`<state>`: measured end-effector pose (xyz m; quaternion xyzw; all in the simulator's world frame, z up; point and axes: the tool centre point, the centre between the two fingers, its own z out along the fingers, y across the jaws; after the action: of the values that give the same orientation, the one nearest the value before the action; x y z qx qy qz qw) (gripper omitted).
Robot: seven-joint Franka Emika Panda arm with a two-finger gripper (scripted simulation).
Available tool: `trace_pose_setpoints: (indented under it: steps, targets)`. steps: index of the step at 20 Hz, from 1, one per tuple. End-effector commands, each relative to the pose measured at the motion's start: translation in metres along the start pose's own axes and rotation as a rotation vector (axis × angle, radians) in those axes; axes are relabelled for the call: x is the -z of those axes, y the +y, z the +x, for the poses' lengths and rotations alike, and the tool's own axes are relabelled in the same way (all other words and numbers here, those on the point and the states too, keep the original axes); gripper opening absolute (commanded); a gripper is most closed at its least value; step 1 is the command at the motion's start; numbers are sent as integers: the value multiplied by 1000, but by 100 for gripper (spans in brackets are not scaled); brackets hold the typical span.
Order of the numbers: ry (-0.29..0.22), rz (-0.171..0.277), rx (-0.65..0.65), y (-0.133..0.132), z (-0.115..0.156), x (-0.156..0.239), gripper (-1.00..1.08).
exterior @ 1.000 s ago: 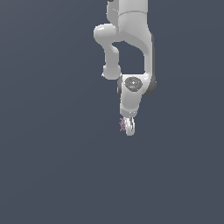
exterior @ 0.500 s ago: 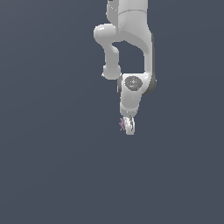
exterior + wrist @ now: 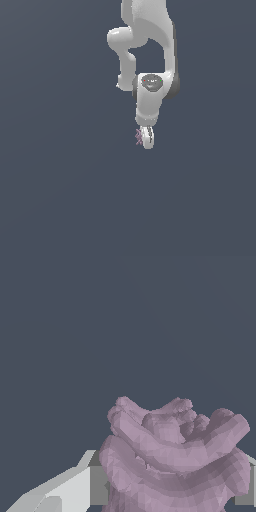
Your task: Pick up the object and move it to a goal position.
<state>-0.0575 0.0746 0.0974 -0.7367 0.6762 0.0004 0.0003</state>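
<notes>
Near centre of ext view, slightly toward its right, the white arm point(image 3: 150, 60) is hanging down from the top edge w/ the gripper point(image 3: 146, 137) pointing down at its lowest end. Object point(image 3: 139, 136) is showing as a small mauve-purple spiky bit poking out on the ext view's left side of the gripper tip, touching it. Wrist cam is filling up w/ the same object point(image 3: 175, 461): lumpy, ridged, thick rib-like folds, sitting right between the two fingers point(image 3: 75, 488). One light-grey finger is pressing against one flank, a sliver of the other is visible at the opposite flank, so the fingers are pinching the object from both sides. Background is a flat dark slate surface point(image 3: 60, 190) all round; can't tell whether the object is touching it or raised off it.
</notes>
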Motion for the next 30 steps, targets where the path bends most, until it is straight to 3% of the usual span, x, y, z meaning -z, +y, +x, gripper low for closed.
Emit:
trace_pose_setpoints:
  steps: [1, 30]
  targets:
    - [0, 1, -1, 0, 3, 20, -100]
    - [2, 0, -2, 1, 51, 328, -100]
